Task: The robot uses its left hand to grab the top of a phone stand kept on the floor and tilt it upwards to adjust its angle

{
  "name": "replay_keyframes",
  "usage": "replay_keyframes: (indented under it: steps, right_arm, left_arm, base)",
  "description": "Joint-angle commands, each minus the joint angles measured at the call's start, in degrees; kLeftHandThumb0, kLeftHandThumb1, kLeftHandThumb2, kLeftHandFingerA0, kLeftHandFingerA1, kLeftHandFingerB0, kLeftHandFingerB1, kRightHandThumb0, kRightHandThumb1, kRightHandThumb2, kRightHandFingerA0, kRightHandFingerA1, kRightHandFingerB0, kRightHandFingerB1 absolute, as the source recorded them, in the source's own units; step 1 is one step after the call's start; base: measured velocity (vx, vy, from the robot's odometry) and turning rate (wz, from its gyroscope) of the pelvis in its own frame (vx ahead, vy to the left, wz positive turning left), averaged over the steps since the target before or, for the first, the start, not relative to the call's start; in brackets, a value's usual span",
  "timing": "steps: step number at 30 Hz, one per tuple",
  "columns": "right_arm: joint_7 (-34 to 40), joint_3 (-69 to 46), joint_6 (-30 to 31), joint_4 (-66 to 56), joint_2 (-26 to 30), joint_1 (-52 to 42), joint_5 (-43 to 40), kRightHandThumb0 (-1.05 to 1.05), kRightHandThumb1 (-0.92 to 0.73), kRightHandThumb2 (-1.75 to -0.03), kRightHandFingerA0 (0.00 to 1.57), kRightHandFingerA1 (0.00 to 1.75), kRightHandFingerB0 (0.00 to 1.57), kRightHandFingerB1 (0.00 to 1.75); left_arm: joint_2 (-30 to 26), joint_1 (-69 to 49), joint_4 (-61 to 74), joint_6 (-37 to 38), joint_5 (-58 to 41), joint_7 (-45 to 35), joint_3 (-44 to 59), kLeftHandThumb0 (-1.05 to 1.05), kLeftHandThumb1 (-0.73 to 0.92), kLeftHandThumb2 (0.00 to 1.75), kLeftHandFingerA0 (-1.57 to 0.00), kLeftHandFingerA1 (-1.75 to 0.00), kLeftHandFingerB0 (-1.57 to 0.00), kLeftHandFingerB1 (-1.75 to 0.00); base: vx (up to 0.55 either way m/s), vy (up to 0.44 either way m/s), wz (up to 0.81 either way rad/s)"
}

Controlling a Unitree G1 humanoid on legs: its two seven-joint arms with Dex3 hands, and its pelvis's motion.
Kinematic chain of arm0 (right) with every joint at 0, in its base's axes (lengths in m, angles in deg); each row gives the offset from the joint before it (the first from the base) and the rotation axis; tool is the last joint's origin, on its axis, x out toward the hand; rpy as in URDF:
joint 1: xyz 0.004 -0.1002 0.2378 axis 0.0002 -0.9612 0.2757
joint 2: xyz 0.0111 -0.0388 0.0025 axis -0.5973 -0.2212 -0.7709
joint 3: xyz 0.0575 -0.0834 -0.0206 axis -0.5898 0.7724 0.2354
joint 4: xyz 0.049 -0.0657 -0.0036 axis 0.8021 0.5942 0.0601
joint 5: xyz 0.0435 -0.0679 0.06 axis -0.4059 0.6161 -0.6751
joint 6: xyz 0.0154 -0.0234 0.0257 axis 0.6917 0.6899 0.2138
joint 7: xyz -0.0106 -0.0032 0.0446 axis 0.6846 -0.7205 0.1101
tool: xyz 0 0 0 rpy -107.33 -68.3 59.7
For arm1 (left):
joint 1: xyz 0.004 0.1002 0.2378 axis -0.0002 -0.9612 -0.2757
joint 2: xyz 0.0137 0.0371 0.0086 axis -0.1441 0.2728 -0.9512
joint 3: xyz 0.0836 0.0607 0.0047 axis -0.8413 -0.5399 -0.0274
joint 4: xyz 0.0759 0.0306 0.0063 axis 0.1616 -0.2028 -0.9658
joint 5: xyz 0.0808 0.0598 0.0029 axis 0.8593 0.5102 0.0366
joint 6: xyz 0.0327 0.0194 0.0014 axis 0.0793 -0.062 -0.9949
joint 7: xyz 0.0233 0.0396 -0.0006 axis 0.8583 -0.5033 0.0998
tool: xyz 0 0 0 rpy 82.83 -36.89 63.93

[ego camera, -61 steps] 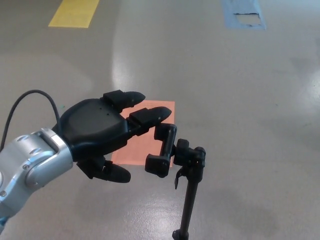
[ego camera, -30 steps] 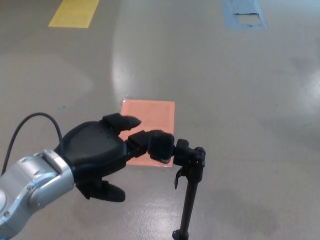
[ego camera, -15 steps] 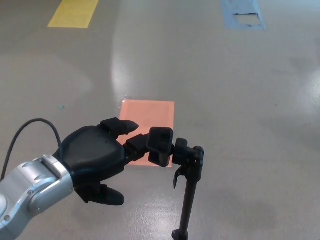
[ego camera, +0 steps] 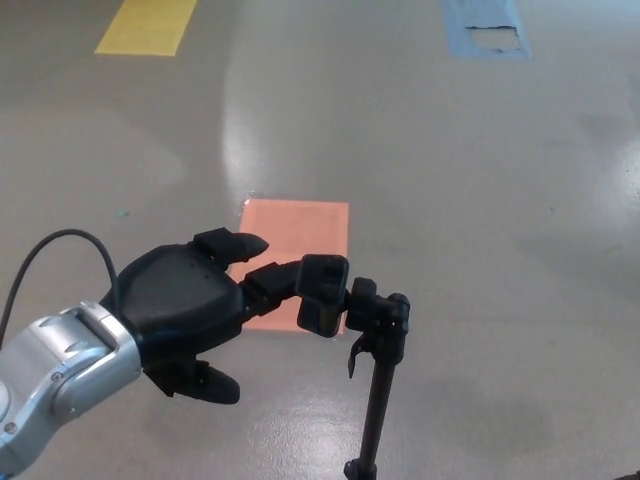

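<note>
The black phone stand rises from the floor on a thin pole (ego camera: 377,405), seen in the head view at lower centre. At its top, left of the joint knob (ego camera: 385,312), sits the clamp head (ego camera: 322,293), its flat back turned up toward the camera. My left hand (ego camera: 190,310) reaches in from the lower left, palm down and open. Its two fingers (ego camera: 270,279) stretch toward the clamp, the lower one touching the clamp's left edge. The thumb (ego camera: 205,382) hangs below, apart from the stand. Nothing is clasped between fingers and thumb.
An orange rectangle (ego camera: 300,235) lies on the grey floor behind the hand and the clamp. Far back are a yellow floor marking (ego camera: 148,25) at left and a blue one (ego camera: 485,28) at right. A black cable (ego camera: 50,255) loops off my left wrist.
The clamp head has turned from a side-on C shape to its flat back facing up. My left hand dropped lower against it, then drew slightly back to the left.
</note>
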Motion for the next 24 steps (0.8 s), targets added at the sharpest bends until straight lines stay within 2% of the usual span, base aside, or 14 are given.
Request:
replay_keyframes:
  steps: [1, 2, 3, 13, 15, 16, 19, 20, 21, 24]
  right_arm:
    - [-0.5, 0.4, 0.3, 0.1, 1.3, 0.1, 0.6, -0.71, -0.80, -0.64, 0.15, 0.35, 0.20, 0.31]
    - [-0.5, 0.3, 0.6, 0.1, 1.2, 0.3, 0.5, -0.71, -0.79, -0.64, 0.15, 0.35, 0.20, 0.31]
    - [-0.5, 0.3, 0.8, 0.1, 1.2, 0.4, 0.4, -0.69, -0.78, -0.63, 0.16, 0.33, 0.20, 0.28]
    - [-0.5, -0.1, 0.6, 0.2, 1.4, 0.7, 0.6, -0.72, -0.79, -0.64, 0.16, 0.35, 0.19, 0.31]
    - [-0.6, 0.0, 0.5, 0.1, 1.4, 0.6, 0.6, -0.72, -0.79, -0.64, 0.16, 0.35, 0.19, 0.31]
    - [-0.7, -0.1, 0.5, 0.1, 1.4, 0.6, 0.6, -0.71, -0.77, -0.63, 0.14, 0.34, 0.19, 0.29]
    - [-0.8, -0.2, 0.4, 0.0, 1.4, 0.5, 0.4, -0.71, -0.77, -0.63, 0.14, 0.34, 0.19, 0.29]
    - [-0.7, -0.1, 0.5, 0.0, 1.3, 0.7, 0.6, -0.72, -0.77, -0.63, 0.15, 0.35, 0.20, 0.29]
    - [-0.8, -0.1, 0.4, 0.1, 1.3, 0.8, 0.6, -0.72, -0.77, -0.63, 0.16, 0.34, 0.20, 0.29]
    - [-1.0, -0.2, 0.3, 0.2, 1.4, 0.9, 0.5, -0.72, -0.77, -0.63, 0.15, 0.34, 0.20, 0.29]
  left_arm:
    - [-1.3, -1.9, 1.1, 0.5, 0.4, 0.9, 0.5, -0.75, 0.66, 0.61, -0.09, -0.24, 0.00, -0.15]
    - [-1.5, -2.3, 1.2, 0.9, 0.5, 1.3, 0.5, -0.74, 0.66, 0.61, -0.09, -0.25, 0.00, -0.15]
    - [-1.6, -2.6, 1.1, 1.1, 0.6, 1.8, 0.4, -0.76, 0.52, 0.89, -0.07, -0.27, 0.00, -0.16]
    - [-1.6, -3.7, 0.5, 1.7, 1.2, 3.6, 0.0, -0.77, 0.53, 0.90, -0.08, -0.26, 0.00, -0.15]
    - [-1.5, -4.0, 0.6, 1.4, 0.8, 2.9, 0.0, -0.83, 0.56, 0.90, -0.09, -0.21, 0.00, -0.10]
    - [-1.4, -4.3, 0.9, 1.1, 0.8, 2.7, 0.0, -0.76, 0.67, 0.61, -0.08, -0.25, 0.00, -0.14]
    - [-1.4, -4.5, 1.2, 1.0, 1.1, 2.8, -0.1, -0.76, 0.67, 0.61, -0.08, -0.25, 0.00, -0.14]
    - [-1.3, -4.4, 1.6, 0.8, 1.4, 2.5, -0.2, -0.76, 0.68, 0.61, -0.09, -0.25, 0.00, -0.13]
    - [-1.3, -4.3, 1.8, 0.7, 1.6, 2.5, -0.3, -0.78, 0.53, 0.91, -0.07, -0.26, 0.00, -0.16]
    - [-0.9, -4.2, 2.0, 0.7, 1.6, 2.5, -0.4, -0.77, 0.53, 0.90, -0.07, -0.26, 0.00, -0.16]
  base:
    - [0.00, 0.000, 0.00]
    - [0.00, 0.000, 0.00]
    - [0.00, 0.000, 0.00]
    - [0.00, 0.000, 0.00]
    - [0.00, 0.000, 0.00]
    - [0.00, 0.000, 0.00]
    - [0.00, 0.000, 0.00]
    - [0.00, 0.000, 0.00]
    - [0.00, 0.000, 0.00]
    - [0.00, 0.000, 0.00]
